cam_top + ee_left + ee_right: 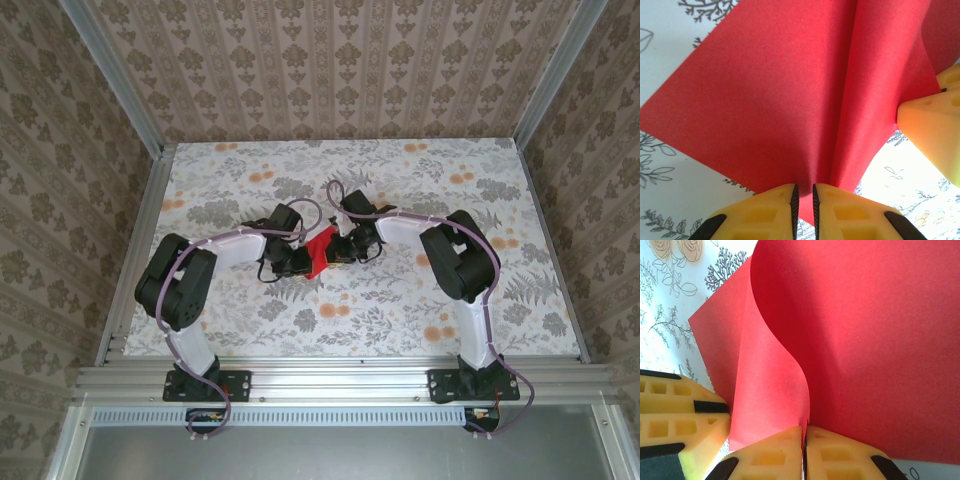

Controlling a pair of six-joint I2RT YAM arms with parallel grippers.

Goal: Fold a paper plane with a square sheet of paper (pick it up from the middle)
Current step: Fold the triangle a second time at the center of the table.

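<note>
Top view: the square sheet of paper (318,250) is at the middle of the floral bench (420,310), a bunched red shape between the two wrists. The left arm (225,248) and the right arm (425,232) reach in from either side and meet over it; from up here the jaws are too small to read

Left wrist view: the left jaws are nearly closed, their yellow fingers (765,217) still a little apart over the near corner of the sheet (765,100), which spreads away to the left over the bench (660,170). One yellow finger (932,125) of the right jaws touches the sheet's right side

Right wrist view: the right jaws are closed tight on the sheet (880,350), gripping where it curls in an S-shaped bend, which the top view gives only as a red bunch. Yellow fingers (675,425) of the left jaws sit just beside, at lower left
</note>
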